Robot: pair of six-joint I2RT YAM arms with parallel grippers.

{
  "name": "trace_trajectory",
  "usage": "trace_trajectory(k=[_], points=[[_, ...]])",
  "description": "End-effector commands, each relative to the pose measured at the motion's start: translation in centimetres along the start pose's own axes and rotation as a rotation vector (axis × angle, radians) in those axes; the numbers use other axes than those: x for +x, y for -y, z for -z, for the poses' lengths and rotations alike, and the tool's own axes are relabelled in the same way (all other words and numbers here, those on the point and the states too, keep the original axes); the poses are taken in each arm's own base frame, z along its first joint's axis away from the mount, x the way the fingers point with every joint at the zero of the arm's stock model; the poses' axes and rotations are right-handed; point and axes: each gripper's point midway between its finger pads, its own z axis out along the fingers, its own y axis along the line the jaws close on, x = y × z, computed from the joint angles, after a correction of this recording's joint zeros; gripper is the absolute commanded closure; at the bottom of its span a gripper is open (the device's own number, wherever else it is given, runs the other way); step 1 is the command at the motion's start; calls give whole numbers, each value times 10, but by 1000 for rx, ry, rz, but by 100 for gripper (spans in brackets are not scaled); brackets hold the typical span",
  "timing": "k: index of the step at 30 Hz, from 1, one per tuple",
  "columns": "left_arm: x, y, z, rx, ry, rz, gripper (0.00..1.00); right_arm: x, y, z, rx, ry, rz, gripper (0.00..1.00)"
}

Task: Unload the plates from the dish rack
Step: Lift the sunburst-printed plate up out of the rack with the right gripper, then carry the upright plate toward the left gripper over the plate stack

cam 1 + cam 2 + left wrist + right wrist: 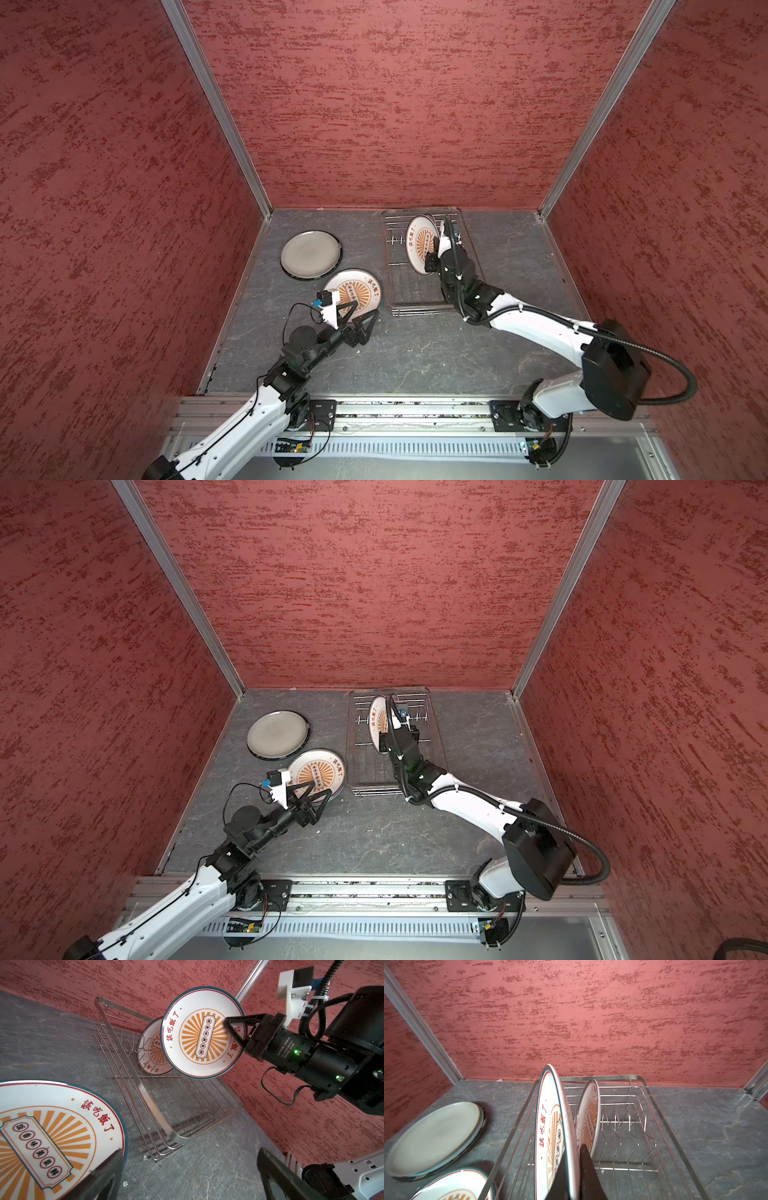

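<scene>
The dish rack (415,311) (145,1093) (612,1078) stands at the back right of the table. My right gripper (432,259) (572,1153) is shut on the rim of a white sunburst plate (420,245) (376,721) (199,1032) (550,1126), held on edge and tilted over the rack. Behind it a second sunburst plate (149,1047) (588,1113) stands among the prongs. On the table lie a grey plate (311,254) (277,734) and another sunburst plate (357,291) (41,1136). My left gripper (365,309) (190,1153) is open at that plate's near edge, holding nothing.
Red textured walls close in the back and both sides. The grey plate and the flat sunburst plate lie close together left of the rack. Bare stone tabletop (415,353) stretches in front of the rack. Small white chips (145,1157) lie by the rack's near corner.
</scene>
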Motion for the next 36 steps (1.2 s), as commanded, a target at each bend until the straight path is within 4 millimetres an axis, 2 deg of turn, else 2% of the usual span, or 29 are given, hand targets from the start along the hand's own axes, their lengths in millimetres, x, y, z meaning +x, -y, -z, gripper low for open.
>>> trace_trajectory(k=[1,12,17,24,31,34,36], points=[[-11,10,0,31,29,-9,1,-40,-23,18,-173,121,-120,98],[-11,22,-1,147,43,96,1,-37,-52,72,-523,158,-230,99],[-17,26,8,199,87,116,1,-29,-67,93,-681,156,-272,99],[-23,29,19,237,112,122,1,-19,-78,108,-812,177,-296,100],[-26,28,22,249,118,140,1,-21,-93,133,-987,188,-320,100],[-27,33,23,278,114,130,0,-19,-95,136,-1011,188,-321,100],[-26,35,24,281,114,127,5,-17,-95,135,-1005,184,-318,100]])
